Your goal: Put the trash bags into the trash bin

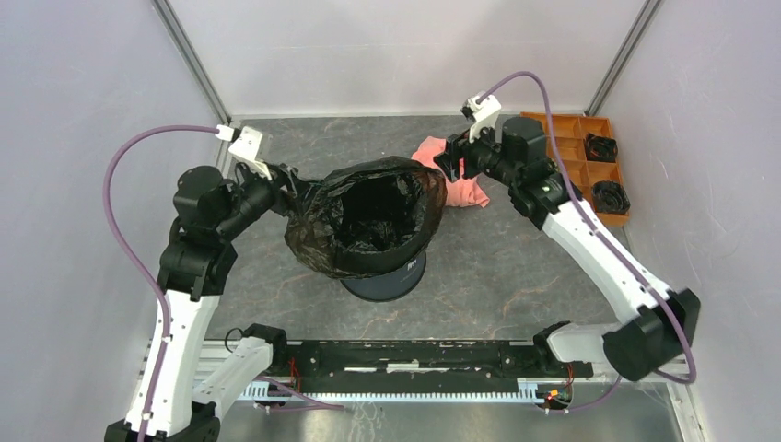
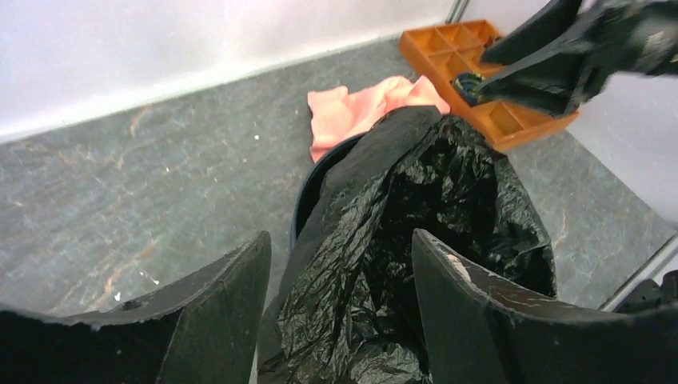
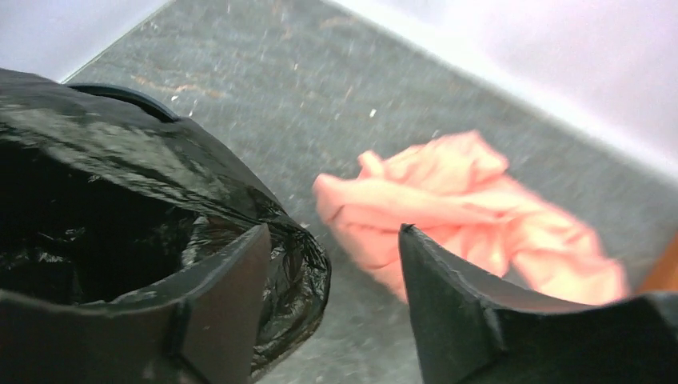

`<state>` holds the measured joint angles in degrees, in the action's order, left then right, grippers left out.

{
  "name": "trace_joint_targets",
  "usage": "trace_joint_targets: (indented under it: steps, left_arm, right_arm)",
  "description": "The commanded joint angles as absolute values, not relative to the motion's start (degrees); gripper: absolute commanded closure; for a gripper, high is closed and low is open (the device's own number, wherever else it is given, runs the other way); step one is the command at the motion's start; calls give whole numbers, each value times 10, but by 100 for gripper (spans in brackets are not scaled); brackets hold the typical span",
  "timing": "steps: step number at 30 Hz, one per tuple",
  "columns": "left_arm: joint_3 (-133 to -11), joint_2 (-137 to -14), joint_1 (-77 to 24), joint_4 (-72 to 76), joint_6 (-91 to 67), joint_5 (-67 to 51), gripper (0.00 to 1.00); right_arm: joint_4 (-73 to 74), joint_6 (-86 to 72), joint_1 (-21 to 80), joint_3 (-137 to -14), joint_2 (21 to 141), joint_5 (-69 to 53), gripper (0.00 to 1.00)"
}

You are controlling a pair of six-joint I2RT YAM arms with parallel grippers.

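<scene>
The black trash bag [image 1: 313,230] is draped over the mouth of the navy trash bin [image 1: 391,281], its opening spread wide and facing up. My left gripper [image 1: 285,180] is open at the bag's left edge. In the left wrist view its fingers [image 2: 340,240] straddle wrinkled bag plastic [image 2: 384,264], and the bin rim [image 2: 308,192] shows behind. My right gripper [image 1: 448,164] is open and empty just off the bag's right edge. In the right wrist view [image 3: 332,232] the bag [image 3: 120,176] lies by the left finger, with the bin rim [image 3: 128,94] beyond.
A salmon-pink cloth [image 1: 465,189] lies on the table right of the bin, under my right gripper; it also shows in the right wrist view [image 3: 480,208]. An orange compartment tray [image 1: 576,147] holding two black bundled trash bags stands at the back right. White walls enclose the table.
</scene>
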<state>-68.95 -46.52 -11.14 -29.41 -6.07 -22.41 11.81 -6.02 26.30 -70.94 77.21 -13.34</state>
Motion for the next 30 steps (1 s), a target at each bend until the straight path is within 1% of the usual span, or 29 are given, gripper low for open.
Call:
trace_joint_targets:
  steps: [1, 2, 3, 6, 8, 11, 13, 16, 19, 21, 26, 30]
  left_arm:
    - [-690, -464, -136, -320, -12, -190, 28]
    - [-693, -465, -140, -320, -15, -191, 28]
    - [-694, -465, -141, -319, -18, -197, 28]
    - [-693, -468, -142, -315, -37, -191, 29]
    - [-693, -469, -142, -316, -45, -183, 29]
    - [-693, -463, -142, -316, -52, -188, 29]
    - [-695, -460, -142, -322, -55, -192, 28]
    - [-708, -462, -142, -344, -58, -184, 28]
    - [-720, -466, -142, -363, -58, -186, 28]
    - [-723, -465, -142, -365, -58, -191, 28]
    - [-737, -463, -142, -372, -70, -207, 26]
    - [-760, -474, -142, -381, -114, -240, 25]
  right_arm:
    - [98, 111, 295, -739, 701, -122, 28]
    - [97, 159, 318, -736, 694, -128, 25]
    - [97, 208, 345, -731, 690, -135, 24]
    - [78, 354, 410, -699, 687, -191, 26]
    - [44, 406, 446, -682, 694, -187, 28]
    - [35, 442, 466, -708, 732, -206, 33]
    - [41, 466, 483, -730, 765, -191, 36]
    - [59, 492, 495, -754, 799, -163, 44]
    - [57, 511, 499, -755, 813, -149, 54]
    - [45, 513, 500, -753, 820, -136, 58]
    - [42, 519, 499, -765, 844, -118, 60]
    - [17, 507, 499, -747, 831, -131, 59]
